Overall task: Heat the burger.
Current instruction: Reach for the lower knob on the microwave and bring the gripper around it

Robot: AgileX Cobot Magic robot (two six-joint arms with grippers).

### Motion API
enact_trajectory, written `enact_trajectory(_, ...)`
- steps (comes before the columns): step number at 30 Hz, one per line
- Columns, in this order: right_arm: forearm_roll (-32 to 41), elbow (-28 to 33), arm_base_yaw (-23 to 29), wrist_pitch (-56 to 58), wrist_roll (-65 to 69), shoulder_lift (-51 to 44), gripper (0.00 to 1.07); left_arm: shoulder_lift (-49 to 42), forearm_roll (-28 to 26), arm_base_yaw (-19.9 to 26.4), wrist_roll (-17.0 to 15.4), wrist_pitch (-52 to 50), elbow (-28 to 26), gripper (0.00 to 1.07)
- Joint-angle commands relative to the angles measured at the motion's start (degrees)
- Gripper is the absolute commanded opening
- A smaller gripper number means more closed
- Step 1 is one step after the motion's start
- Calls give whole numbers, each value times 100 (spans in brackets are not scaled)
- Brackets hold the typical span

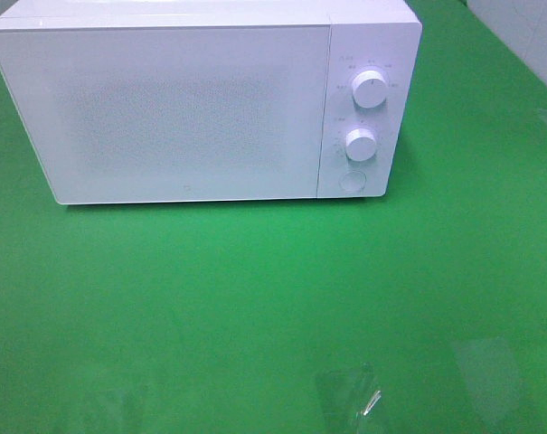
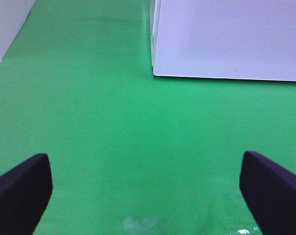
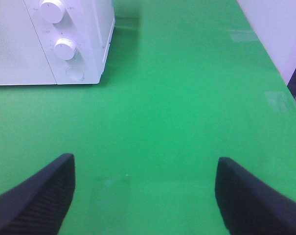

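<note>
From the high camera, a white microwave [image 1: 165, 108] stands at the back of the green bench [image 1: 255, 307] with its door shut. Its right-hand panel carries an upper dial [image 1: 370, 89], a lower dial [image 1: 361, 144] and a round button [image 1: 351, 181]. Pale shiny patches near the front edge may be reflections.

At the left wrist, the left fingers [image 2: 20, 191] are spread wide, holding nothing, above the bench with the microwave's door ahead.

At the right wrist, the right fingers [image 3: 40, 196] are likewise spread and empty, facing the dial panel.

The burger is out of sight in every view.
</note>
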Motion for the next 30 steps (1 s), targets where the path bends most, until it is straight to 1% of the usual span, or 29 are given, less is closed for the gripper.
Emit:
enact_trajectory(1,-23,6,-17,-40,-34,-155,75,-126,-11,11,-6,-74,-6,98)
enact_trajectory(6,-183,-34,-17,-74,-11,-74,75,-126,-11,11,-6,-74,-6,98)
enact_trajectory(10,-195,-189,-17,-115,-109,235,76,-120,-11,11,-6,-74,-6,98)
enact_trajectory(11,-218,-304,-17,-138,-126,453,76,-115,-6,11,-6,-74,-6,98)
enact_trajectory(14,-229,-338,-17,-178,-132,550,76,-92,-6,11,-6,-74,-6,98)
enact_trajectory(16,-361,-355,-17,-561,-143,991,76,-92,-6,11,-6,-74,-6,98)
enact_trajectory(17,-361,-355,-17,-561,-143,991,76,-92,-6,11,-6,-74,-6,98)
enact_trajectory(18,-367,-355,-17,-796,-143,1238,76,-92,-6,11,-6,-74,-6,98)
enact_trajectory(23,-361,-355,-17,-1226,-143,1684,76,-92,-6,11,-6,-74,-6,98)
enact_trajectory(27,-361,-355,-11,-1839,-143,2172,76,-92,-6,11,-6,-74,-6,98)
enact_trajectory(30,-361,-355,-11,-2051,-143,2349,76,-92,-6,11,-6,-74,-6,98)
